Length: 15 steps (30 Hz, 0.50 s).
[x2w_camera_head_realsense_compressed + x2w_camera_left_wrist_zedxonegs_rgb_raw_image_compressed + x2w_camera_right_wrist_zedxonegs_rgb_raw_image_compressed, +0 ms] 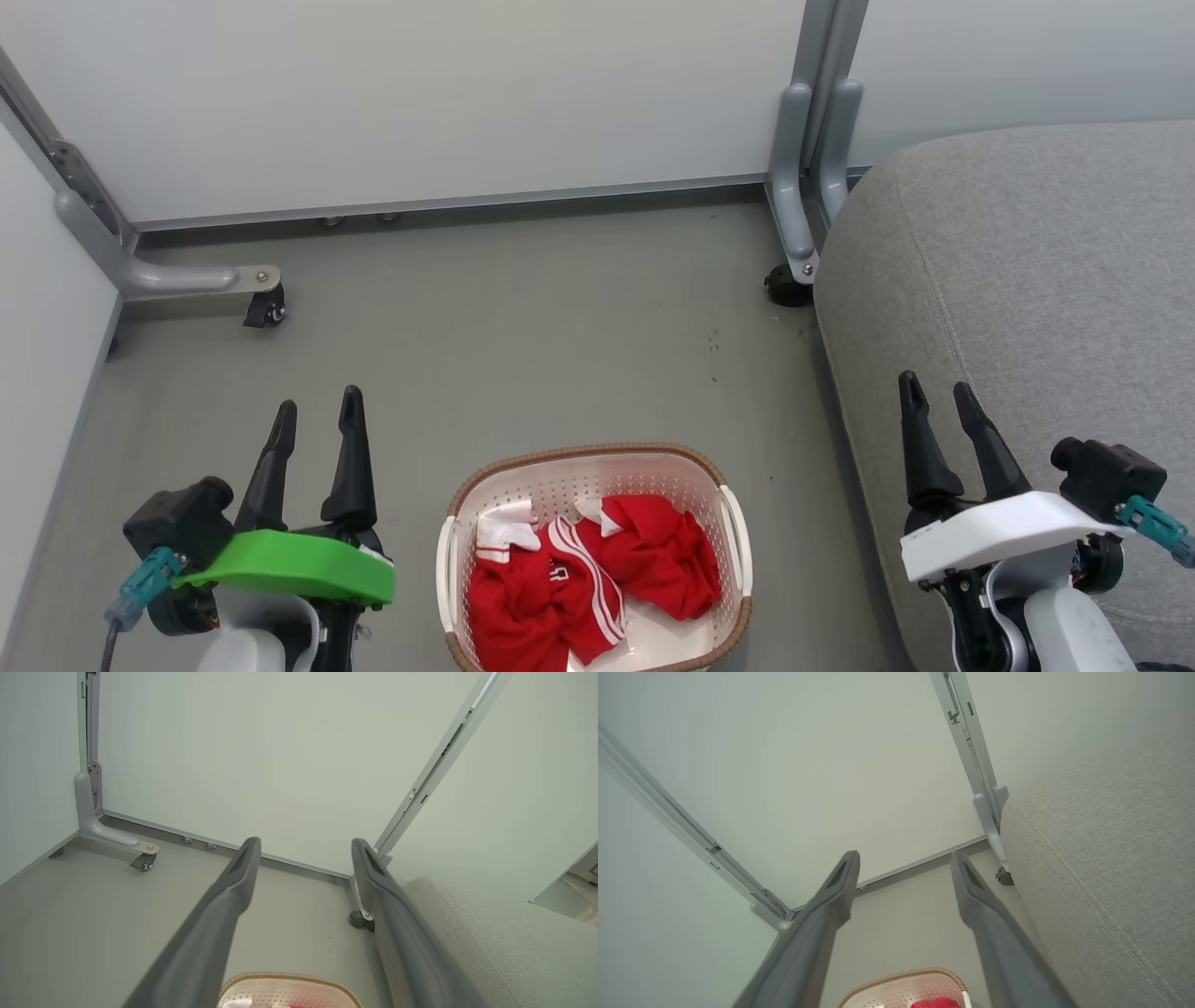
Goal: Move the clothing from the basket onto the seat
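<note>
Pale wall panels on grey metal frames close off the far side and the robot's left. A grey floor runs from them toward the robot. The seat, a broad light grey cushion with a stitched seam, fills the right side and stands on the floor, near the basket but apart from it. The basket sits on the floor between the two arms, close to the robot, its brown rim facing up. The clothing lies crumpled inside the basket, red with white stripes and trim. The left fingers hover spread apart and empty to the basket's left. The right fingers hover spread and empty over the seat's near edge. Two small black casters carry the frame feet.
</note>
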Available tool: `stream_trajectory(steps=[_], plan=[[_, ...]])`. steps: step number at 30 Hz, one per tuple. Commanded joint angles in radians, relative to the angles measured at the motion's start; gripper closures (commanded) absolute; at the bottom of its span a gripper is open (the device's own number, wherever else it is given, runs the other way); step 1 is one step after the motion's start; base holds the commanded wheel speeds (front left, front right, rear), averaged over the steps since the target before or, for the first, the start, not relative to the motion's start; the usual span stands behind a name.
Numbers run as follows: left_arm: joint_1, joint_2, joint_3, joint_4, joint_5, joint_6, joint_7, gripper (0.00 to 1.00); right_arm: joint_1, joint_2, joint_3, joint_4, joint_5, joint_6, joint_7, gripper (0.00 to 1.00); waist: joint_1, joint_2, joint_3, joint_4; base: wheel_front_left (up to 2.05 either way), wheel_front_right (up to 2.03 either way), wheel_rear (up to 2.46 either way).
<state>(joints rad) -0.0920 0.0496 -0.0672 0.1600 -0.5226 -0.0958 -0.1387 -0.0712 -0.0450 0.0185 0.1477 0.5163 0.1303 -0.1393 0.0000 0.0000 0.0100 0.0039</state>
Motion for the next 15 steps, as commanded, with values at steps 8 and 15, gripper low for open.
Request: stream_trajectory(steps=[8,15], plan=[[0.008,0.020,-0.022,0.002,0.114,0.028,-0.028,0.00,-0.005,-0.006,0.016,0.003,-0.107,0.000,-0.028,0.00,0.0000,0.0000,-0.001,0.002,0.00,0.00,0.00],[0.013,0.023,-0.035,0.014,0.176,0.045,-0.045,0.00,-0.007,-0.006,0.024,0.014,-0.169,0.000,-0.045,0.00,0.0000,0.0000,0.000,0.001,0.00,0.00,0.00]])
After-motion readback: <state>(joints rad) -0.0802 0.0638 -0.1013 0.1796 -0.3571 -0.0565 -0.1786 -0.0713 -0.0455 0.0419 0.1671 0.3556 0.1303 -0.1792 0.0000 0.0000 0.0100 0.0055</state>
